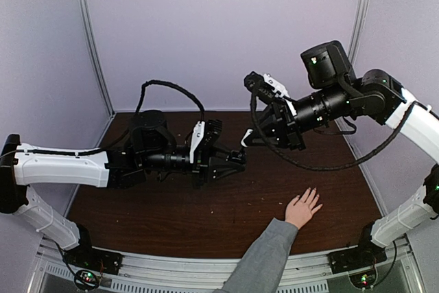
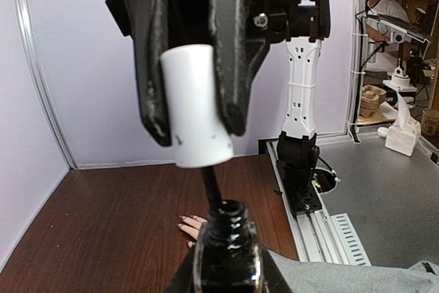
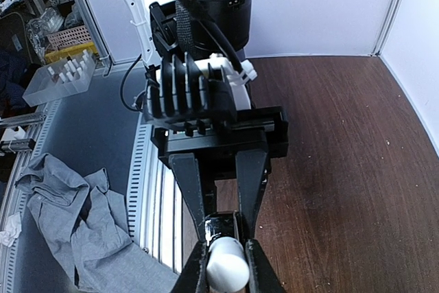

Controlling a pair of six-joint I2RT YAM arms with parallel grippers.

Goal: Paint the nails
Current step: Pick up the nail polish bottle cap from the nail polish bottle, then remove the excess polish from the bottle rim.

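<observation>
Pale nails (image 1: pixel 313 192) on spread hand (image 1: pixel 302 209), flat on brown table (image 1: pixel 171 217), well apart from both grippers. Left gripper (image 3: pixel 224 219) clamped on dark bottle (image 2: pixel 228 238); right gripper (image 3: pixel 226 271) clamped on white cap (image 2: pixel 195 104), brush stem (image 2: pixel 211 186) down bottle neck. Looks like loading brush. Next likely: lift stem straight clear, carry to nails, avoid drips.

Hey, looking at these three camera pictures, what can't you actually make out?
- Brush tip: left wrist view, inside the neck of the polish bottle.
- Nails: too small in the top view; in the left wrist view the bottle covers most of the hand.
- Bottle's body: left wrist view, cut off by the bottom edge; top view, hidden between the left gripper and right gripper.
</observation>
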